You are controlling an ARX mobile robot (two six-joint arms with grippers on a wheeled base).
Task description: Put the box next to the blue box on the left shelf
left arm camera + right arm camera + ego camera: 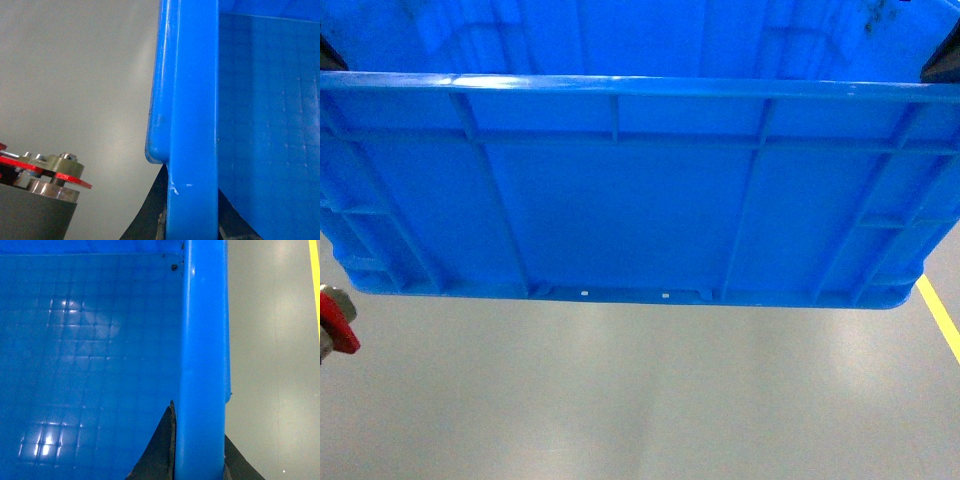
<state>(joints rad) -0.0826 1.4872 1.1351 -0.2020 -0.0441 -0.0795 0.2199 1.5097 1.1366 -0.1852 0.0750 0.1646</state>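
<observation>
The box [640,210], a large bright-blue ribbed crate, hangs above the grey floor and fills the upper head view. My left gripper [192,205] is shut on its left rim [192,125], one black finger [150,215] outside the wall and the other inside. My right gripper [200,450] is shut on the right rim [202,340] in the same way, its inner finger [162,445] against the inner wall. In the head view only dark tips of the grippers show at the crate's top corners [942,62]. The left shelf and the other blue box are out of view.
Grey floor [640,400] lies below and ahead. A yellow floor line [940,315] runs at the right. A red and metal fitting [335,322] sits low at the left and also shows in the left wrist view [52,172].
</observation>
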